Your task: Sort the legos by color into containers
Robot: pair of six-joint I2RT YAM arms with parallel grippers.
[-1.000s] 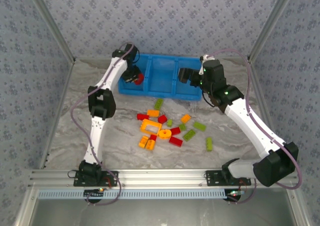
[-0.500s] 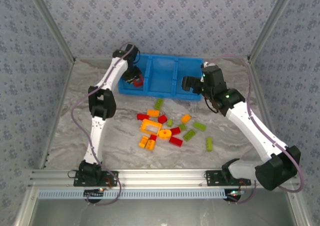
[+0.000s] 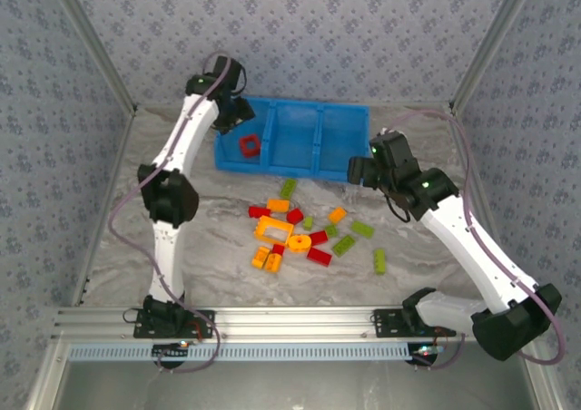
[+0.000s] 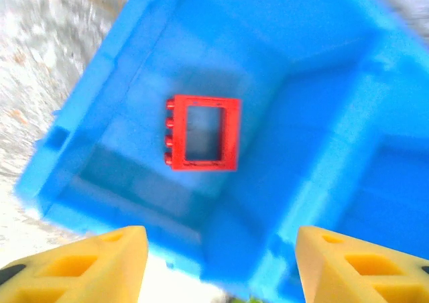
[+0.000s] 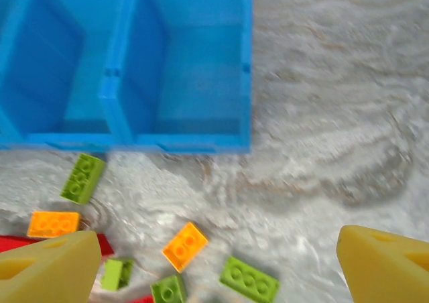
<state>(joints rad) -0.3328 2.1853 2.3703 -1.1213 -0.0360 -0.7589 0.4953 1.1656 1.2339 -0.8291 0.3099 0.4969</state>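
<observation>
The surface (image 3: 182, 238) carries the blue bin (image 3: 272, 167), one compartment per colour. Your left end effector (image 4: 221, 249) hangs wide and empty over the leftmost compartment. Your right end effector (image 5: 218, 249), equally wide, faces the loose legos (image 3: 290, 233). A red frame brick (image 4: 203, 133) lies flat inside that compartment.

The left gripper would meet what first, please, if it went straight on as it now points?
Probably the red frame brick lying in the blue bin's left compartment, though depth is unclear.

Red lego (image 4: 203, 133) in bright blue containers (image 3: 295, 140); grey marbled table (image 3: 136, 238).
</observation>
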